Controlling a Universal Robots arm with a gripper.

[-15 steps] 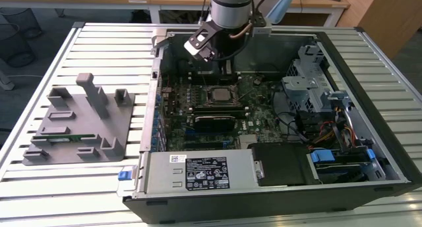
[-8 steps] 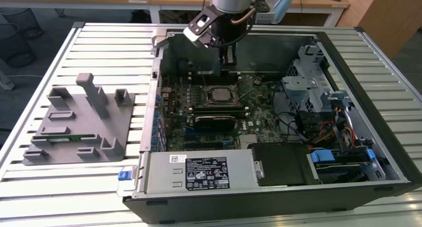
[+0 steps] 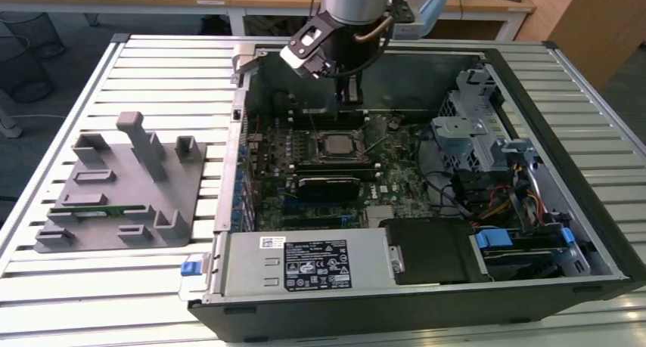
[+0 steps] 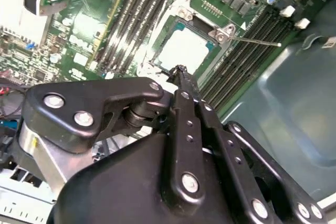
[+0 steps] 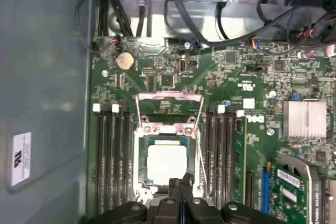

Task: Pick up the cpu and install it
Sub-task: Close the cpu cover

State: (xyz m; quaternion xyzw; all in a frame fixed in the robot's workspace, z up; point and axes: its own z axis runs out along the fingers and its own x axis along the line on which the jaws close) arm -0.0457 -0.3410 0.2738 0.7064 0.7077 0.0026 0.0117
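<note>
The cpu [image 3: 333,144] lies flat in the square socket in the middle of the motherboard, silver top plate up. Both wrist views show it there, cpu [image 5: 167,163] and cpu [image 4: 184,51], with the socket's metal load frame [image 5: 169,103] swung open beside it. My gripper [image 3: 349,105] hangs inside the open computer case [image 3: 565,233], just above the board and a little short of the socket. In both wrist views the gripper [image 5: 181,182] [image 4: 181,72] has its black fingers pressed together with nothing between them, the tips over the socket's edge and apart from the chip.
Memory slots [image 5: 113,156] flank the socket on both sides. A grey fixture plate [image 3: 121,188] with a green memory stick [image 3: 96,209] sits on the slatted table at the exterior view's left. Drive cage [image 3: 485,128], cables [image 3: 495,203] and power supply [image 3: 302,264] crowd the case.
</note>
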